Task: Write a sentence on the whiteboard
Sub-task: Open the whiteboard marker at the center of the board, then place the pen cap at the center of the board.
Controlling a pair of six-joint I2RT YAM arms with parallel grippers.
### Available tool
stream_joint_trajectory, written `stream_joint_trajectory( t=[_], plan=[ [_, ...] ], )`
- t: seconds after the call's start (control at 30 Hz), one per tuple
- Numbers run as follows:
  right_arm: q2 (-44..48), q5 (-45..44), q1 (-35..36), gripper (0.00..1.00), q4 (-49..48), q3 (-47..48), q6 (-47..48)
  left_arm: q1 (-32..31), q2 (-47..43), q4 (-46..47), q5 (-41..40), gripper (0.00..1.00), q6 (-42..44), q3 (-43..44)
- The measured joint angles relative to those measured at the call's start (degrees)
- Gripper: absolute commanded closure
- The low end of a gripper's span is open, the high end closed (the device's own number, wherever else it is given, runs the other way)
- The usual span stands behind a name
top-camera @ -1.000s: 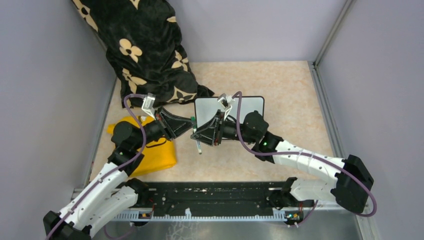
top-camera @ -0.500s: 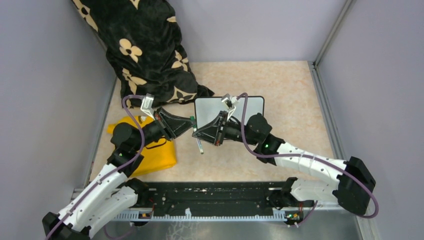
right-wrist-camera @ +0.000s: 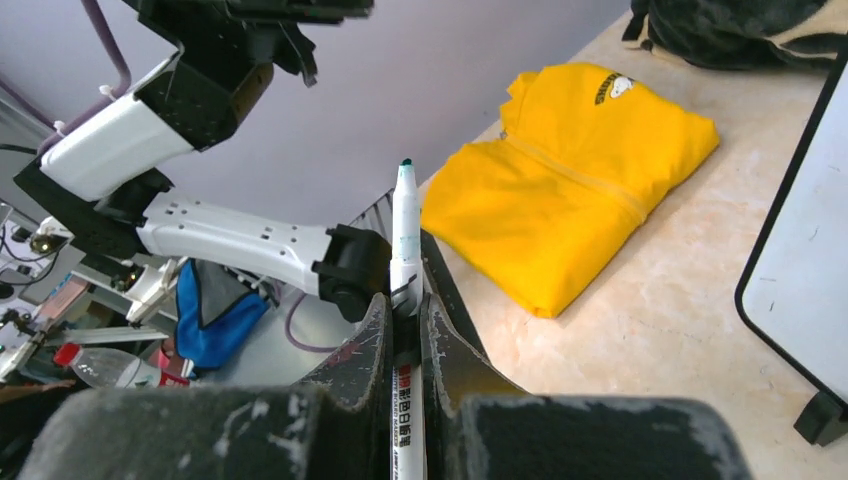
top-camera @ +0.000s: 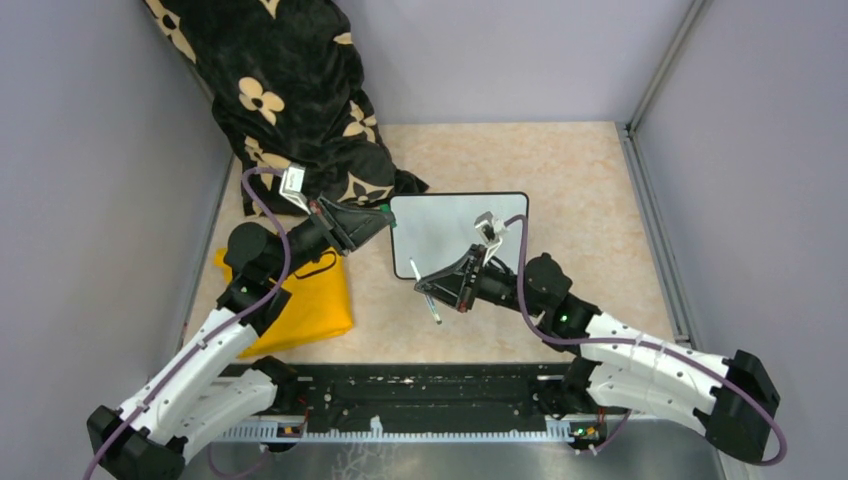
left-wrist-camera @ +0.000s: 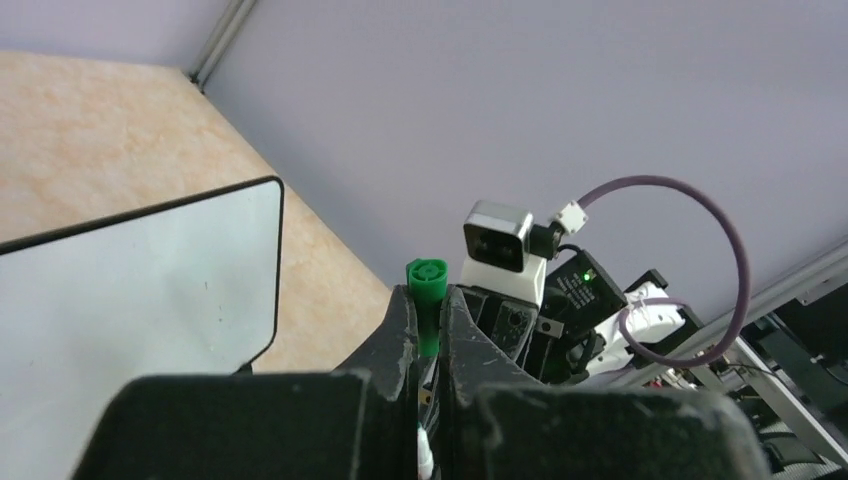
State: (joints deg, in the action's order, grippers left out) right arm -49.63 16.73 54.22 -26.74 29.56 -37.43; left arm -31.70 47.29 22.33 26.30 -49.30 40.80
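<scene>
While the right gripper (top-camera: 430,292) has its fingers (right-wrist-camera: 370,340) clamped shut on the marker (right-wrist-camera: 405,235), the whiteboard (top-camera: 440,225) lies just beyond it on the counter (top-camera: 590,200), on the side away from the arm bases. Its near edge is close to the fingers.

- Board long axis: left to right across the counter. The face is blank, so the sentence is not yet begun.
- Marker long axis: roughly level, front to back, judging by the overhead view. The green tip (right-wrist-camera: 405,163) points to the back, toward the board, which shows at the right edge of the right wrist view. The overhead view shows the marker at nearly its full length, but the exact tilt is uncertain.
- Left gripper (left-wrist-camera: 428,310): its 2 fingers are closed on the green cap (left-wrist-camera: 427,272), just beside the board's left edge.
- Both arms are near the board, but only the right arm carries the writing tool.

Judgement: the next move needs the right wrist turned so the tip swings over and down onto the board's face, likely starting toward its left end.
</scene>
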Motion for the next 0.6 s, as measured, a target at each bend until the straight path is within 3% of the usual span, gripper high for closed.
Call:
stream_joint_trajectory(
  t=[0.23, 0.6],
  plan=[
    [5.0, -3.4, 0.0, 1.0, 7.3, -0.4, 1.8, 0.3, -0.8, -3.3, -6.4, 1.0, 3.0, 1.8],
    [20.5, -25.9, 0.0, 1.0, 29.4, -0.2, 8.6, 0.3, 0.9, -38.1, -29.9, 1.0, 14.3, 4.7]
  ],
)
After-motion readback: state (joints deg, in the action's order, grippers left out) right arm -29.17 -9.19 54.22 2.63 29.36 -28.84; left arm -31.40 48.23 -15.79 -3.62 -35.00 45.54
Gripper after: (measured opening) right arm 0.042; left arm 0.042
